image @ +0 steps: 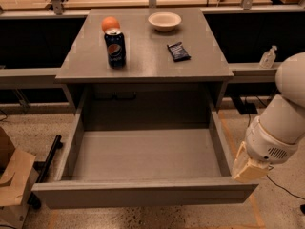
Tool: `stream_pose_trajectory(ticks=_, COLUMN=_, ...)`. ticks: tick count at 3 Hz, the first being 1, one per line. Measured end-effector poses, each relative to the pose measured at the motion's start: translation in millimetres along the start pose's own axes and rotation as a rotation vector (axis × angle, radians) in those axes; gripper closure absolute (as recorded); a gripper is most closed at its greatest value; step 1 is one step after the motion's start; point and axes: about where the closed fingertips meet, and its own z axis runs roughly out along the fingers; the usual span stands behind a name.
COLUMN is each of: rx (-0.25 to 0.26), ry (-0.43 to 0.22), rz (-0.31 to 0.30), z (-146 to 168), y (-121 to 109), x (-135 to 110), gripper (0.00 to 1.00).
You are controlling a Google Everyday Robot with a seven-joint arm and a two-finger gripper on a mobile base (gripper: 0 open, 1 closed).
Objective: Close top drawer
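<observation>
The top drawer (143,194) of the grey cabinet is pulled fully out toward me, and its inside is bare. Its flat front panel runs along the bottom of the camera view. My gripper (250,168) hangs at the end of the white arm (281,123), just outside the drawer's right front corner, close to the right end of the front panel. The two lower drawer fronts are hidden below the open drawer.
On the cabinet top (143,56) stand a Pepsi can (115,47), an orange (110,23), a white bowl (164,21) and a dark snack packet (178,51). A cardboard box (12,180) sits on the floor at left. A clear bottle (268,57) stands on the right ledge.
</observation>
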Motion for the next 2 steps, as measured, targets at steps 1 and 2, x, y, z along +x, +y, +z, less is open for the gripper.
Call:
stream_pose_trajectory(ticks=1, rx=-0.081, ry=0.027, rz=0.051, z=41, y=4, x=17, gripper=1.0)
stream_pose_trajectory(ticks=2, rx=-0.169, ry=0.041, rz=0.109, z=84, y=9, x=37, gripper=1.0)
